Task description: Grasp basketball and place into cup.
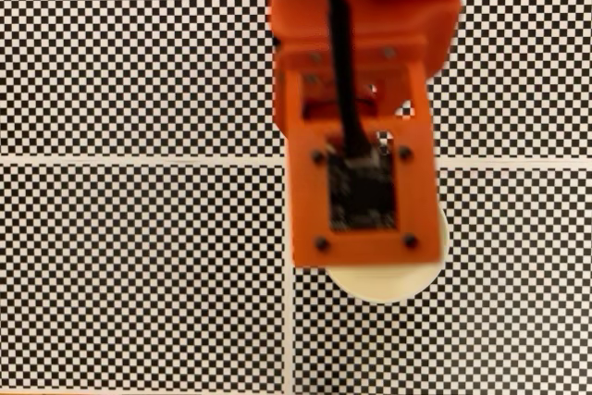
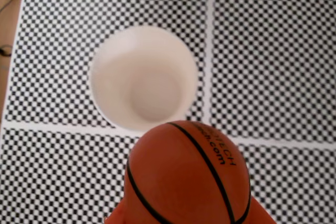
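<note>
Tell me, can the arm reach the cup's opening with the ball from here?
Probably yes. In the wrist view the cup stands open and empty just beyond the held basketball, with nothing between them.

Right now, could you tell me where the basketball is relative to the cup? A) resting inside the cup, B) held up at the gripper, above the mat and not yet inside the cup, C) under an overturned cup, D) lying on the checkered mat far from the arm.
B: in the wrist view the basketball sits close to the camera at the gripper, while the cup stands upright with nothing inside.
</note>
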You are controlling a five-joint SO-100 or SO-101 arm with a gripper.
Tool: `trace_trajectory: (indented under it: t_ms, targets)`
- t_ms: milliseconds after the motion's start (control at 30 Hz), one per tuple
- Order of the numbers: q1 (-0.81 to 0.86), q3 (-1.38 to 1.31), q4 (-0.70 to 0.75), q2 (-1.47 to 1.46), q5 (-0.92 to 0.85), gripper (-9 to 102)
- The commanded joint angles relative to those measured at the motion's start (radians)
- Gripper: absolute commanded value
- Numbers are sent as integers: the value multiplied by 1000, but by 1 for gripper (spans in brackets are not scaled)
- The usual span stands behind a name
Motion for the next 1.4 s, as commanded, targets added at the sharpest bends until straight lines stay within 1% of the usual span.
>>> trace_trajectory:
  t_ms: [0,500,1067,1133,1200,1367]
  targets:
    - [-38,-72,-40,-26,11,8]
    - [-109,-380,-55,-310,78,9]
    - [-86,-578,-35,-494,110,9]
    - [-80,-588,-15,-506,106,9]
    - [-72,-643,38,-537,97,9]
    - [-55,-655,95,-543,103,9]
